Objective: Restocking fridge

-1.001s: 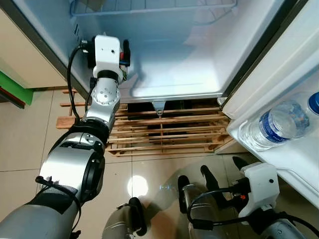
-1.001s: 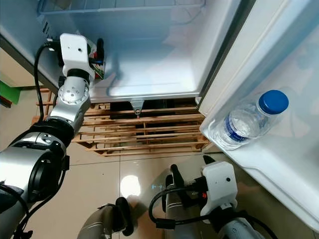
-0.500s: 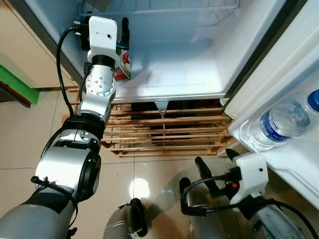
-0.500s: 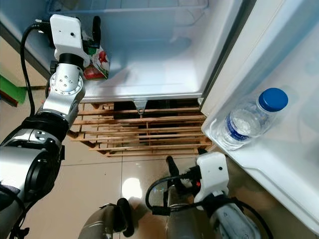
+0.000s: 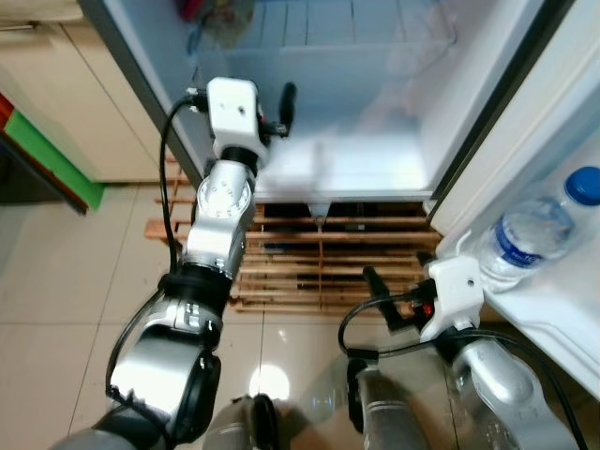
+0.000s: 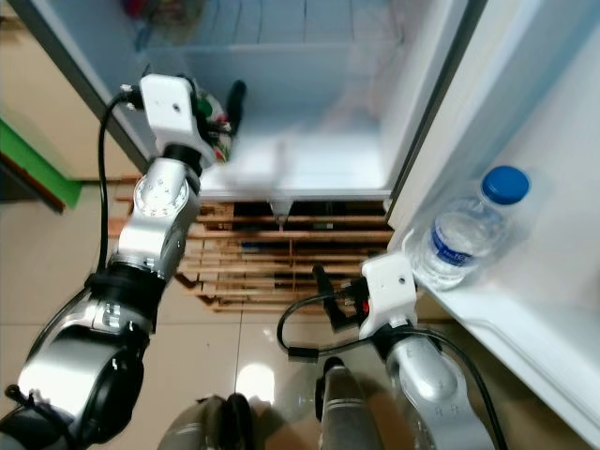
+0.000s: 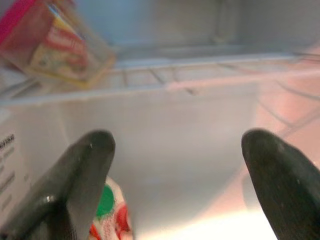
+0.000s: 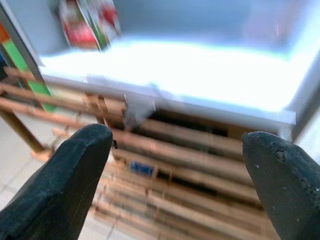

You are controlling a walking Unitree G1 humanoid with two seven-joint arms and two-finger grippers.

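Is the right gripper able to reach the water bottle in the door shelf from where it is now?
Probably yes: the right gripper is open, low beside the water bottle, nothing between.

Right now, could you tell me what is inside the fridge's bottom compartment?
A red, white and green carton stands at its left edge, partly hidden by the left gripper, whose fingers are open. The rest of the fridge floor looks bare. Higher up, a packet lies on the wire shelf.

left gripper [image 7: 175, 165]: arm raised, fingers apart | right gripper [image 8: 175, 175]: low, fingers apart
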